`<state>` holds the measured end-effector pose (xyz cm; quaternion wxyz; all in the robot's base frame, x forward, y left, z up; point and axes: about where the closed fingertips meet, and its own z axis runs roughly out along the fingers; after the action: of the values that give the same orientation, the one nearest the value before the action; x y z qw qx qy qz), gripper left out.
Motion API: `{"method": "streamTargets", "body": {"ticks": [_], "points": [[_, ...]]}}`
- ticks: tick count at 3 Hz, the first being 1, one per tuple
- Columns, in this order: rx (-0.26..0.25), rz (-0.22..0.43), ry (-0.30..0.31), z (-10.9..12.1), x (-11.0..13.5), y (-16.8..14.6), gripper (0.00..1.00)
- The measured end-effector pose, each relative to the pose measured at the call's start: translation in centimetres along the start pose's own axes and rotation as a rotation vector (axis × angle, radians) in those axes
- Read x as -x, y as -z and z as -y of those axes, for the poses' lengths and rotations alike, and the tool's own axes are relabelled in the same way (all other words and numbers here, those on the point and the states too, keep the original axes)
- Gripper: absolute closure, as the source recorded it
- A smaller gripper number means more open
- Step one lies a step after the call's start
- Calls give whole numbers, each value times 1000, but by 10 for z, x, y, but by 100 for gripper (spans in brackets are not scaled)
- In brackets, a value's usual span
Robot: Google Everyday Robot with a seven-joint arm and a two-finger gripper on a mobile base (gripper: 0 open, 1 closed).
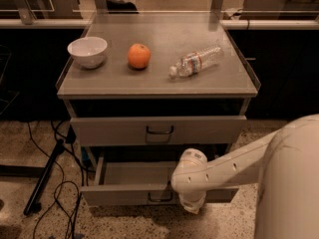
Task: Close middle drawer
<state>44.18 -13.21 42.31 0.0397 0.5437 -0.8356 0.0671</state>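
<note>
Camera view: two grey drawers show. The middle drawer [119, 195] stands pulled out at 6 o'clock, under the desk [159, 81]. The hand [192, 206] hangs against its front, at 5 o'clock; I cannot tell its grip. The desk carries one bowl [87, 51], one orange [139, 56] and one bottle [195, 61].
</note>
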Motion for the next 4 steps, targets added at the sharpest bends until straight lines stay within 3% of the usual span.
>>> {"method": "streamTargets", "body": {"ticks": [1,2,3,4], "points": [[19,-57,-15,-12,-9,-28,100],[-7,-74,-24,-4,3,-51,100],[-71,-77,-29,21,18,-59,100],[-63,-83,-32,22,16,-60,100]]}}
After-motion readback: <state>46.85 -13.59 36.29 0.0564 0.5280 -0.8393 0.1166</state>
